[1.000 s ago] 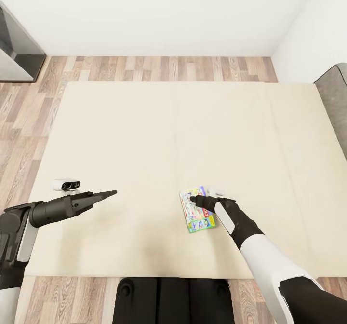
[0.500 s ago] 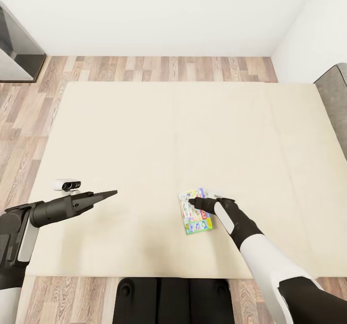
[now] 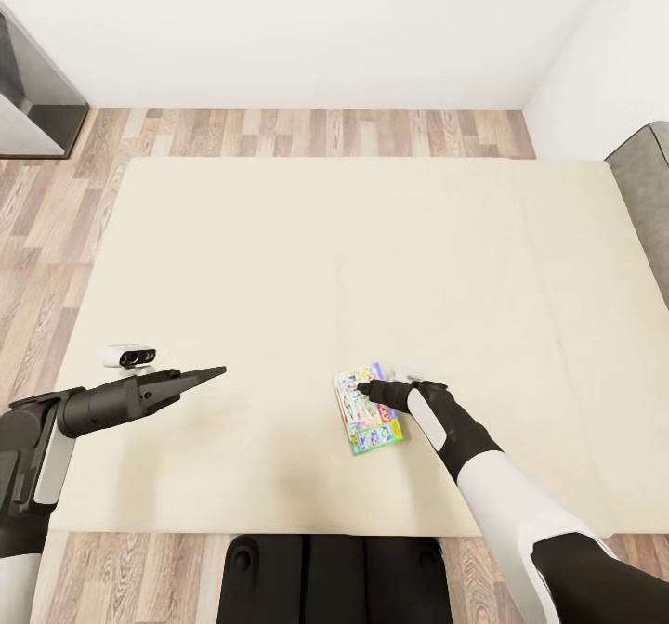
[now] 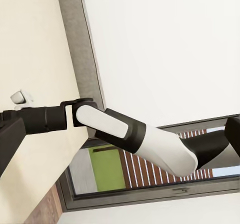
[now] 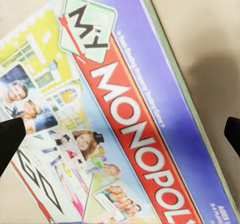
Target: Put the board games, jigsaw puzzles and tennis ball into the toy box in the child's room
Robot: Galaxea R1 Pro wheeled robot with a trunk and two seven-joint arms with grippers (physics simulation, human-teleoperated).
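Head view: my right gripper (image 3: 364, 388) sits low over the colourful Monopoly board game (image 3: 367, 409), which lies flat on the beige bed (image 3: 372, 262), toward the near edge and a little right of the middle. The box is turned slightly askew to the mattress edge. Right wrist view: the lid of the board game (image 5: 125, 119) reads "MY MONOPOLY" on a red diagonal band; my two dark fingertips (image 5: 11, 139) appear at opposite margins, spread wide with the printed lid between them. The right fingers are therefore parted broadly and grip nothing; whether their tips touch the box I cannot tell. Head view, left side: my left gripper (image 3: 216, 372) is held level above the mattress, well apart from the game, its fingers spread wide apart with nothing between them. Left wrist view: my right forearm (image 4: 125, 134) crosses in front of a dark-framed window (image 4: 150, 184), with the mattress and its grey frame (image 4: 80, 59) alongside. Wood-plank floor (image 3: 56, 206) borders the bed, and a grey headboard (image 3: 646, 188) stands at its right end.
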